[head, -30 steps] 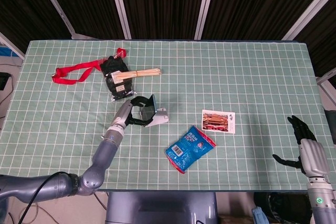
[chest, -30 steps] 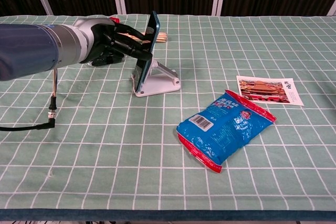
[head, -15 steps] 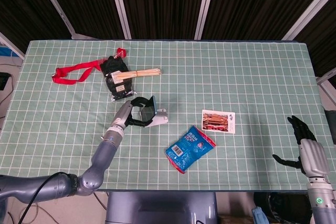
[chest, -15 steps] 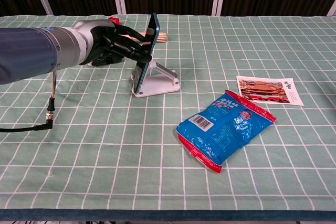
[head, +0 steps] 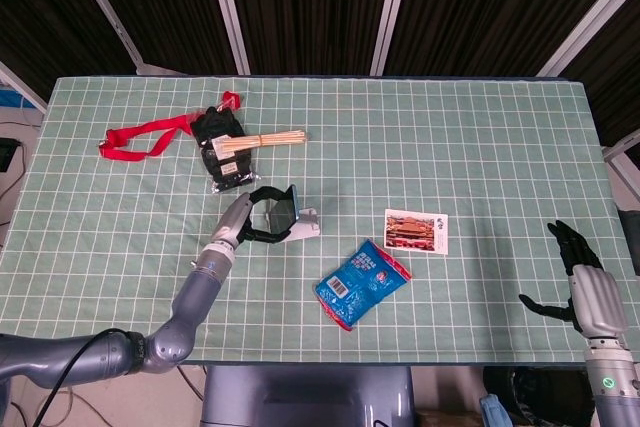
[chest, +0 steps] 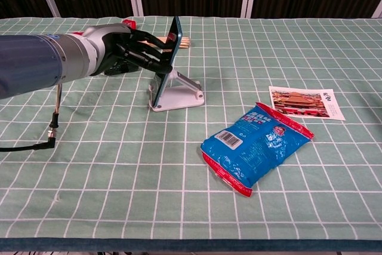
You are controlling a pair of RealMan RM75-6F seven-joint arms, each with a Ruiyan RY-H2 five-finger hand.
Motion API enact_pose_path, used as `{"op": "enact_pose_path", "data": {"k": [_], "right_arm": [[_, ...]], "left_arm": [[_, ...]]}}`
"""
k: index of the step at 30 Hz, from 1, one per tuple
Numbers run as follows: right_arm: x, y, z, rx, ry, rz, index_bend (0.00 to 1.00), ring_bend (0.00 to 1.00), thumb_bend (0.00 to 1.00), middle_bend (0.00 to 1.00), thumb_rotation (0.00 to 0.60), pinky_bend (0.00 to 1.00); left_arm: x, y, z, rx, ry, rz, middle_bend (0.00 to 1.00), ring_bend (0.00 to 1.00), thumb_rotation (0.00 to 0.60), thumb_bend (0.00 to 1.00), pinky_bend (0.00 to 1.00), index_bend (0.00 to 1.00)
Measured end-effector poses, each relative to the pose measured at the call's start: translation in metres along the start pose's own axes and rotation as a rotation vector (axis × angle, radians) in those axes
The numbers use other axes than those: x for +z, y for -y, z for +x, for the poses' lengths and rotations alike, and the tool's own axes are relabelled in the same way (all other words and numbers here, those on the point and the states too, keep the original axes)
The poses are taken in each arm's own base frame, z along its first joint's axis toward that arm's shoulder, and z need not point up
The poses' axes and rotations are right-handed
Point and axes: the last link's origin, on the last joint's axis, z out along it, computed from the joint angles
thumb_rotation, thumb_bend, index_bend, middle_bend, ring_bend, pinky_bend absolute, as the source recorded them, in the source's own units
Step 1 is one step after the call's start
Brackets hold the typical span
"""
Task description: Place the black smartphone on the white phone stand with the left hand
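The black smartphone [chest: 167, 59] stands on edge against the white phone stand [chest: 182, 92], its lower end at the stand's front lip and its top tilted to the right. My left hand [chest: 128, 54] grips the phone from the left side, fingers wrapped on its upper half. From above, the phone [head: 281, 214] and the stand [head: 305, 226] sit left of the table's middle, with the left hand [head: 252, 219] beside them. My right hand [head: 572, 272] hangs open off the table's right front corner, holding nothing.
A blue snack bag [chest: 255, 144] lies in front and right of the stand. A postcard [chest: 305, 103] lies further right. At the back left are a black pouch [head: 222, 147] with a red strap [head: 145, 136] and a bundle of wooden sticks [head: 262, 140].
The left hand has tipped the phone's top a little further right, toward the stand's back, and the stand has shifted slightly. The right hand has not moved.
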Motion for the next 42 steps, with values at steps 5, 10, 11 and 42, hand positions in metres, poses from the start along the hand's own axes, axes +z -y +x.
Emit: {"op": "enact_pose_path", "data": {"k": [5, 10, 11, 42], "right_arm": [[0.0, 0.0, 0.0, 0.0, 0.0, 0.0, 0.0, 0.0, 0.1, 0.0, 0.6, 0.15], [0.0, 0.0, 0.0, -0.001, 0.001, -0.001, 0.0, 0.0, 0.1, 0.0, 0.6, 0.15], [0.0, 0.0, 0.0, -0.001, 0.001, -0.001, 0.0, 0.0, 0.1, 0.0, 0.6, 0.15], [-0.001, 0.001, -0.001, -0.011, -0.001, 0.006, 0.0, 0.0, 0.1, 0.0, 0.6, 0.15]], "left_arm": [[0.001, 0.0, 0.001, 0.006, -0.003, -0.004, 0.26, 0.09, 0.6, 0.34, 0.03, 0.24], [0.0, 0.001, 0.001, 0.022, 0.004, -0.002, 0.16, 0.04, 0.6, 0.31, 0.02, 0.09], [0.0, 0.001, 0.001, 0.027, 0.006, -0.002, 0.14, 0.04, 0.6, 0.31, 0.02, 0.08], [-0.046, 0.022, 0.041, 0.287, -0.081, -0.08, 0.0, 0.0, 0.6, 0.21, 0.0, 0.0]]}}
